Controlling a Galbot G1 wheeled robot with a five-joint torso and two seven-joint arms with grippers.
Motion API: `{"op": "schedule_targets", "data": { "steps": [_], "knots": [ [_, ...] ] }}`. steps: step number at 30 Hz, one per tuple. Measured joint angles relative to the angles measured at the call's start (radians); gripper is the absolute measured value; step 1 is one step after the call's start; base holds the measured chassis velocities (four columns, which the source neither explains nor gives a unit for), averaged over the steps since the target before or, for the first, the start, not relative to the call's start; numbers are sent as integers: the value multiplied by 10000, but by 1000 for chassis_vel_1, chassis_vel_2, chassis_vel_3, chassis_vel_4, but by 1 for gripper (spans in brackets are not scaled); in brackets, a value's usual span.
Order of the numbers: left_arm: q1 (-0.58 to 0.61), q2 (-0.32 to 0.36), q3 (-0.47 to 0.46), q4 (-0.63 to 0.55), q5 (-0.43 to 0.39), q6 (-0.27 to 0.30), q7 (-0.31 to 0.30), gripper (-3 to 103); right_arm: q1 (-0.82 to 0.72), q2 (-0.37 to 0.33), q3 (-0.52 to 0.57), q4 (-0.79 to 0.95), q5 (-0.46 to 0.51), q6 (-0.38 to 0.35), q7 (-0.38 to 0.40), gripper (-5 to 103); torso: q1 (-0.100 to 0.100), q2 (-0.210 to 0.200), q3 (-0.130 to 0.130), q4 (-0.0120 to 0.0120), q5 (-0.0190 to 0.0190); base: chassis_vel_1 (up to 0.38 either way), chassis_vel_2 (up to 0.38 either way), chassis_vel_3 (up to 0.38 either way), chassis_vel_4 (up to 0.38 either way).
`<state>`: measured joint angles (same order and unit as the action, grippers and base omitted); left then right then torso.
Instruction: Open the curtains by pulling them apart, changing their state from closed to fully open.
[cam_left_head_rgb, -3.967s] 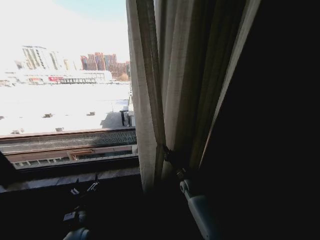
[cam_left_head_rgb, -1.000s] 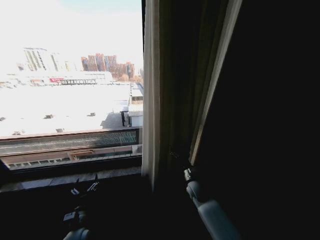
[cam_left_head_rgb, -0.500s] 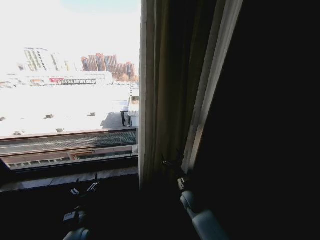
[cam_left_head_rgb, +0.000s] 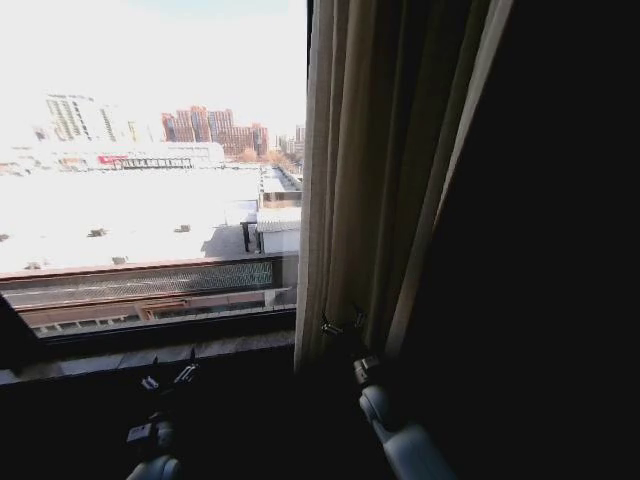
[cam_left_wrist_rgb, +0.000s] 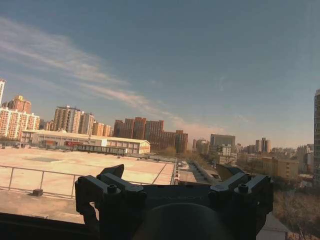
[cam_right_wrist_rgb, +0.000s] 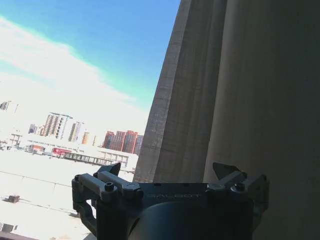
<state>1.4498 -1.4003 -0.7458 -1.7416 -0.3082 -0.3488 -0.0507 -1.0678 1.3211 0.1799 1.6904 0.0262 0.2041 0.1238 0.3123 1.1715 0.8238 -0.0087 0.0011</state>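
Curtains: the curtains (cam_left_head_rgb: 370, 180) are bunched into a tall pleated stack, center to right of the head view, running from the top edge down to about the window ledge (cam_left_head_rgb: 150, 350). Everything right of them is just dark, can't make anything out there.
Window: left half of the frame is bare glass with the city outside, so this side looks pretty much open.
Right hand: the right hand (cam_left_head_rgb: 340, 325) sits low center, right at the bottom hem of the bunched fabric. In its wrist view the fingers (cam_right_wrist_rgb: 112, 172) stand apart with nothing between them, and the cloth hangs just beyond.
Left hand: the left hand (cam_left_head_rgb: 168, 378) is parked low at lower left under the ledge, fingers spread too, pointed out at the skyline.
Progress: I'd say not nearly done, the right panel still hangs across the right part of the window.
Left to do: move the right panel a long way further right. Whether there's another panel past the left edge, can't tell.
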Motion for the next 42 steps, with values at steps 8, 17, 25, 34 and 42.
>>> {"op": "schedule_targets", "data": {
  "steps": [8, 17, 25, 34, 42],
  "knots": [
    [0, 0, 0, 0, 0, 0, 0, 100, -147, -8, -14, 85, -29, 5, -12, 100, 0, 0, 0, 1, 4, 355, 276, -353, -274],
    [0, 0, 0, 0, 0, 0, 0, 100, -389, -174, 2, 360, -25, 40, -22, 100, -2, 0, -1, -1, 1, 395, 344, -388, -345],
    [0, 0, 0, 0, 0, 0, 0, 100, -529, -207, -43, 559, -13, 43, -22, 100, -2, 1, -2, 0, 0, 372, 324, -380, -321],
    [0, 0, -1, 0, 0, 0, 0, 100, -724, -212, -86, 674, -79, 73, -23, 100, -1, 0, -1, 0, 2, 387, 324, -380, -318],
    [0, 0, 0, 0, 0, 0, 0, 100, -790, -211, -107, 727, -122, 84, -25, 100, 0, 0, -1, -1, 2, 394, 345, -381, -348]
  ]
}}
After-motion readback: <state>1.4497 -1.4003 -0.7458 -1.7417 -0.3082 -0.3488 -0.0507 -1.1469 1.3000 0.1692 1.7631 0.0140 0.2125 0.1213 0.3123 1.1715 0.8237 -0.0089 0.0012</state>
